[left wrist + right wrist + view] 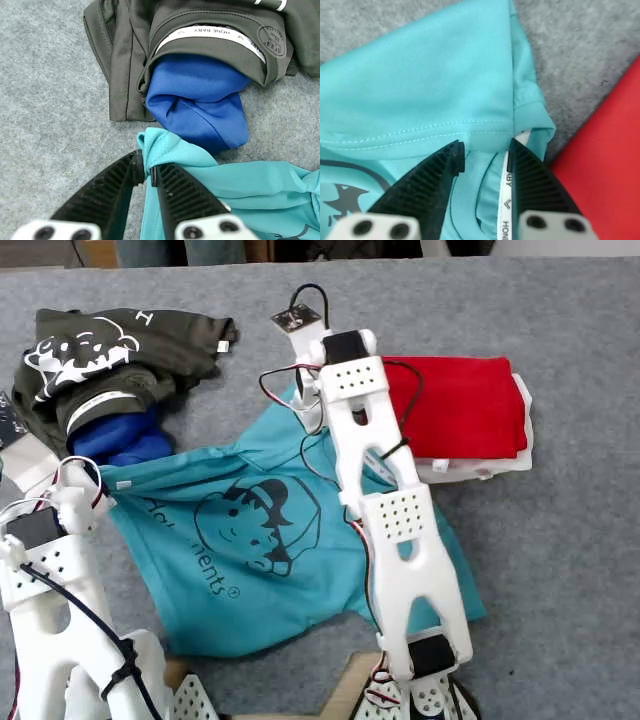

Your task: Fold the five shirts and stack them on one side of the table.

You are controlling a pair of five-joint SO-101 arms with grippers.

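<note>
While the left tool [145, 167] is pinching the teal shirt [250, 570], the right tool [486, 147] is seemingly gaping. Flattening is needing its collar grip.

The blue shirt [118, 440] was mostly buried under the dark green shirt [150, 340], just a lump poking out. Some white cloth [480, 468] sat under the red shirt [460, 405]; only a thin edge showed, so I couldn't tell what it was. In the high view the right arm [400, 520] lay across the teal shirt [200, 590] and hid a strip of it. The left arm [55, 590] ran off the bottom edge.
</note>
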